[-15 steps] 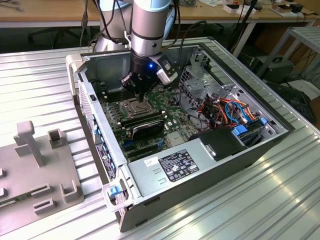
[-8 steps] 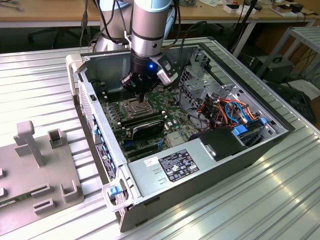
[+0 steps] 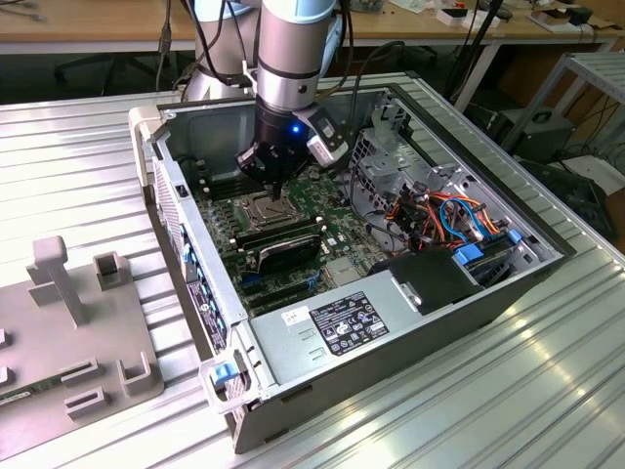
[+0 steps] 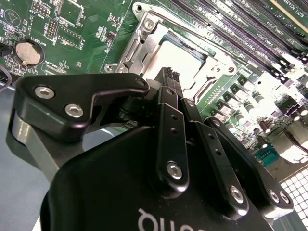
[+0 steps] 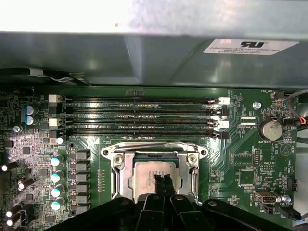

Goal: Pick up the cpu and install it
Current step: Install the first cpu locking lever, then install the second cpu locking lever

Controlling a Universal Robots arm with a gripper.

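The cpu [image 5: 153, 176] was a small flat square with a dull silver top. It lay flat inside the metal frame of the socket [image 5: 155, 155], right under the tips of the gripper [image 5: 162, 179], which stood close together over its middle.

The power supply [image 3: 322, 357] in the exterior view carries 2 stickers: a dark label [image 3: 347, 320] with rows of white print and small marks, too small to read, and just beside it a little white sticker [image 3: 293, 316] with a few scrawled strokes. In the first wrist view a white label [image 5: 250, 46] with a bold black mark and fine lines sits on the grey metal wall [image 5: 144, 62]. The circuit board [image 5: 231, 159] bears tiny white lettering and a triangle sign [image 5: 286, 150] near the coin battery [image 5: 270, 129]. In the second wrist view, white letters [image 4: 163, 221], cut off by the picture's edge, stand on the end effector [image 4: 169, 77].
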